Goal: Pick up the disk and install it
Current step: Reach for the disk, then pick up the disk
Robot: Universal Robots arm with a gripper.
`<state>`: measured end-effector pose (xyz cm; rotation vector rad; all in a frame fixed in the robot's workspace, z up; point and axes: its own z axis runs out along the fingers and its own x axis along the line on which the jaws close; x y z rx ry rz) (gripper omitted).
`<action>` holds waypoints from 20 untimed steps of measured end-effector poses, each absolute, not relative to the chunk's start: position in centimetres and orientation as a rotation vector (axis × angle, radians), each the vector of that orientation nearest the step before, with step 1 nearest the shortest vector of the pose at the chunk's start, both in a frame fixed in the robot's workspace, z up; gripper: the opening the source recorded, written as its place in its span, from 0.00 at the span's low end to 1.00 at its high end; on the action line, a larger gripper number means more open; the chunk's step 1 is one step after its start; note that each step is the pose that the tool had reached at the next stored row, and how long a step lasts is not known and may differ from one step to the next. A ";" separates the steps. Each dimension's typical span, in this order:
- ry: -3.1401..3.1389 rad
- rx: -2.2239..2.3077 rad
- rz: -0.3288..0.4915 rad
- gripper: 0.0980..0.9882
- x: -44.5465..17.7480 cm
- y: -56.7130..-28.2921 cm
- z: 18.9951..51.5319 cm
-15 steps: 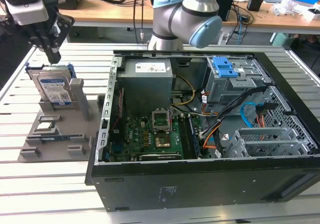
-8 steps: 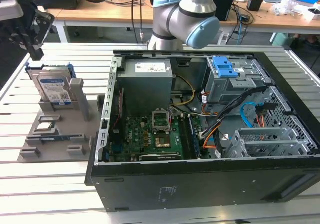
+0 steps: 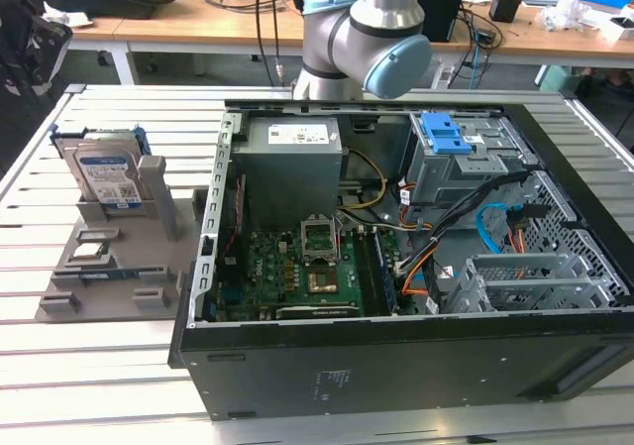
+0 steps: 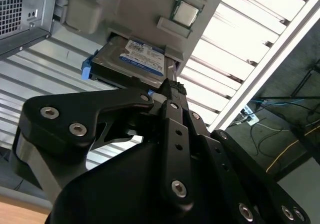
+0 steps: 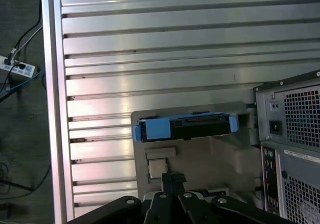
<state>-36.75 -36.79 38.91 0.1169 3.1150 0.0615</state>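
The disk [image 3: 104, 172] stood on edge in a slot at the far end of a grey holder [image 3: 109, 296], which lay on the slatted metal table [image 3: 99, 376] toward the far corner at the exterior view's left, just beside the open computer case [image 3: 396, 366]. Standing it upright probably served to leave its top edge and blue carrier bracket free for a grasp from above. The arm [image 3: 367, 39] reached in from behind the case. In both wrist views the gripper [image 4: 170, 87] [image 5: 172, 176] hung above the holder [image 4: 125, 9] [image 5: 210, 154], its black fingers drawn together and holding nothing, apart from the disk [image 4: 137, 59] [image 5: 185, 126] and touching neither it nor the holder. A small chip [image 3: 91, 252] [image 4: 186, 13] [image 5: 157, 168] sat in its own recess of the holder nearer the tips than the disk was. Inside the case, a grey drive cage [image 3: 530, 281] lay in the front corner at the exterior view's right, a likely seat for the disk. By this showing the pick-up had not begun.
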 end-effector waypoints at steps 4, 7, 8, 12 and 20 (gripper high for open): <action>3.115 0.117 0.061 0.01 -36.7 -36.8 38.9; 3.115 0.117 0.062 0.01 -36.8 -36.8 38.9; 3.115 0.117 0.061 0.01 -36.8 -36.8 38.9; 3.115 0.117 0.061 0.01 -36.8 -36.8 38.9; 3.117 -0.158 0.065 0.01 -36.8 -36.7 38.9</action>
